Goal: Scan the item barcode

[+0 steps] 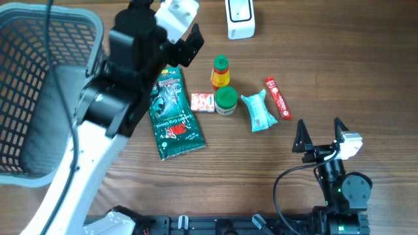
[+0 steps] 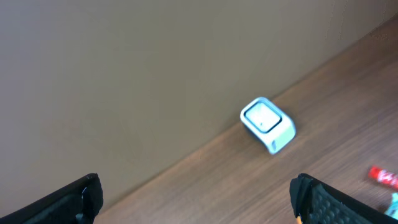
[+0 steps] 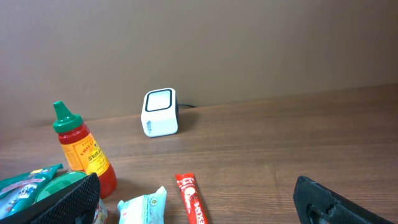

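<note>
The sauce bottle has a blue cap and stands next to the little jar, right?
Not quite. The bottle has a green cap, not a blue one. The right wrist view shows it clearly. The bottle does stand next to the jar.

Scanner (image 1: 240, 18) behind sauce bottle (image 1: 221, 72); basket (image 1: 26, 72) far L

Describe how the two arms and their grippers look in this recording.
The left arm has a white lower link and bulky black joints; the right arm is black, with a black cable looping beside it. Each wrist carries a white housing. The left gripper and right gripper have black tapered fingers.
</note>
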Motion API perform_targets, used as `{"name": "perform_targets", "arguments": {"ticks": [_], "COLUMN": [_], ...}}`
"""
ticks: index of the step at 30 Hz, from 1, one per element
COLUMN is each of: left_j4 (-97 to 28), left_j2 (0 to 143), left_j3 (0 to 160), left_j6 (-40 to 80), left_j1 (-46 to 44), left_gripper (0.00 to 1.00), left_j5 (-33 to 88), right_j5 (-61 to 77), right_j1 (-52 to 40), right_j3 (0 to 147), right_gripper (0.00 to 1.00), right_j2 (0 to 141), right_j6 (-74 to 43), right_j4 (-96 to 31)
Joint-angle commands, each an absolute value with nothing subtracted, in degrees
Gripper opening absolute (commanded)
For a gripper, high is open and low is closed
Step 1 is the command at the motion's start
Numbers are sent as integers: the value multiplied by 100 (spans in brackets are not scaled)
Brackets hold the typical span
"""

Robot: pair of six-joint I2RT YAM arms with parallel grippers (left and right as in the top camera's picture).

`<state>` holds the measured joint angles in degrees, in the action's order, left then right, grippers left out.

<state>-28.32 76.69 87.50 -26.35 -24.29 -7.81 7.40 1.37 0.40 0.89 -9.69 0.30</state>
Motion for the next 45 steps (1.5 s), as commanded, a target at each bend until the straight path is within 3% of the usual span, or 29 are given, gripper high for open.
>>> {"name": "perform_targets", "arguments": {"ticks": [1, 5, 11, 16, 21, 34, 45], "left_j4": [-2906, -3017, -2659, -2134, -1883, -1863, -1824], "left_j2": [6993, 6257, 5059, 4110, 3507, 2307, 1308], "left_j3": [8807, 8794, 8191, 7612, 7413, 7413, 7415], "left_j6": [-2720, -2655, -2655, -2386, -2049, -1608, -923], "left_j1": [-2425, -2423, -2375, -2016, -1356, 480, 1496], "left_gripper": [100, 100, 100, 100, 100, 100, 100], "left_j5": [-336, -235, -189, -191, -189, 344, 364], "right_j5": [733, 746, 1133, 2196, 3181, 4047, 4827], "right_j1": [115, 115, 115, 115, 115, 115, 115], "right_j3": [30, 30, 30, 30, 30, 30, 357], "right_gripper": [100, 100, 100, 100, 100, 100, 99], "right_j2": [43, 43, 43, 43, 43, 43, 49], "right_j6": [-934, -1938, -4397, -5236, -5315, -6055, -5218], "right_j4": [56, 56, 82, 167, 193, 191, 99]}}
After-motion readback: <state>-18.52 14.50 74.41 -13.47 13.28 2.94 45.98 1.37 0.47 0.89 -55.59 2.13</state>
